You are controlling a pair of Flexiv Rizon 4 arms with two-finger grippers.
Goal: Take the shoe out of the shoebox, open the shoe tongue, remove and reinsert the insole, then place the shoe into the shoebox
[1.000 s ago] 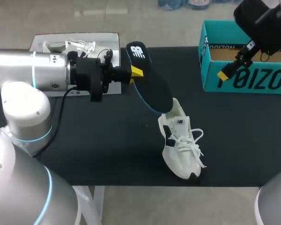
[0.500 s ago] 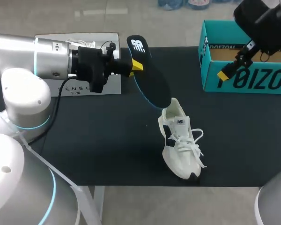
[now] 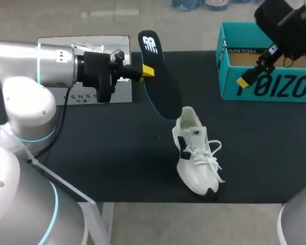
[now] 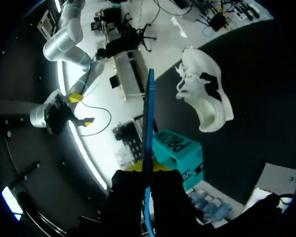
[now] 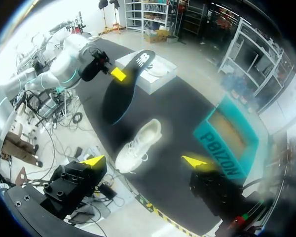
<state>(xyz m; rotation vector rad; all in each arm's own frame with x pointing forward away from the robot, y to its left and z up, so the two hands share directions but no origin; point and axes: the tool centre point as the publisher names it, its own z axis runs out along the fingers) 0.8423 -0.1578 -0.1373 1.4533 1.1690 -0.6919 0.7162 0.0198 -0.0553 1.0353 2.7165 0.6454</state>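
1. Your left claw (image 3: pixel 148 71) is closed on the insole (image 3: pixel 161 84). Its yellow tips pinch the insole from both sides near the heel end, and in the left wrist view the insole runs edge-on straight out between them.
2. The insole is dark with a blue edge and a white logo at the heel. It hangs above the bench (image 3: pixel 112 153), with its toe end tilted down close to the shoe's heel opening.
3. The shoe (image 3: pixel 196 153), a white sneaker with dark trim and loose laces, stands on its sole near the bench's front edge.
4. The teal shoebox (image 3: pixel 265 89) sits open at the far right, well apart from the shoe.
5. Your right claw (image 5: pixel 145 160) hangs by the shoebox with its fingers spread wide, gripping nothing.
6. A white box (image 3: pixel 121 92) lies at the far left.
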